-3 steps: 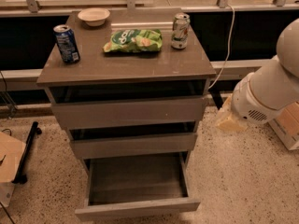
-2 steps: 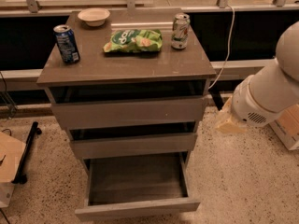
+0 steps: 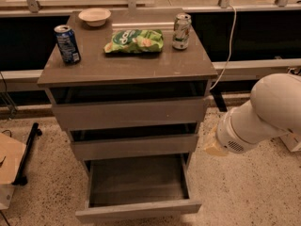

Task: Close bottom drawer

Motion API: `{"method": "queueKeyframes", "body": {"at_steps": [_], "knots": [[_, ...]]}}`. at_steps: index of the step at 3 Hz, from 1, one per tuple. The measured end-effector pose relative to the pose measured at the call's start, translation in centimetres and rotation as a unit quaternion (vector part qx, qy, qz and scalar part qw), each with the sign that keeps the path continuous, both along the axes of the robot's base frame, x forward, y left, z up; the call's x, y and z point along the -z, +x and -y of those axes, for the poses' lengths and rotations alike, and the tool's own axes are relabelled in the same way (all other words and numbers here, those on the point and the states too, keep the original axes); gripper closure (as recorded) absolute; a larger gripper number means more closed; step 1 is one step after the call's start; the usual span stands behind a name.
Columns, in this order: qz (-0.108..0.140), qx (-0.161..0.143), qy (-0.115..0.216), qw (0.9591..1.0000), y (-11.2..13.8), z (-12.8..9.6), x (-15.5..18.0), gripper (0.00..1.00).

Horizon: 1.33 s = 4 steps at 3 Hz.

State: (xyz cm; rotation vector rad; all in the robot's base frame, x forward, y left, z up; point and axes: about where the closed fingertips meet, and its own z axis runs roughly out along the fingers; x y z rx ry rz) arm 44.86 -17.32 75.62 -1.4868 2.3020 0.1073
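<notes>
The bottom drawer (image 3: 138, 210) of the grey-brown cabinet (image 3: 127, 67) is pulled far out, and its empty grey box is open to view. The middle drawer (image 3: 134, 146) and the top drawer (image 3: 129, 113) stand slightly ajar. My white arm (image 3: 263, 112) reaches in from the right. My gripper (image 3: 214, 145) shows only as a tan end beside the cabinet's right side, level with the middle drawer and above the right corner of the bottom drawer. It is not touching the drawer.
On the cabinet top are a blue can (image 3: 67, 43), a white bowl (image 3: 94, 16), a green chip bag (image 3: 134, 41) and a green-white can (image 3: 181, 30). A white cable (image 3: 230, 41) hangs at the right. A cardboard box (image 3: 9, 166) and a black bar (image 3: 27, 153) lie on the speckled floor at the left.
My arm has dropped lower and moved a little left toward the cabinet's right side. The drawers and the things on top have not moved.
</notes>
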Motion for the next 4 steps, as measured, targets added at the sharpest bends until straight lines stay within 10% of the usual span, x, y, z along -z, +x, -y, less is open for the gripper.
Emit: {"method": "queueKeyframes", "body": {"at_steps": [4], "knots": [[-0.07,0.012,0.07,0.995,1.1,-2.3,12.1,1.0]]}}
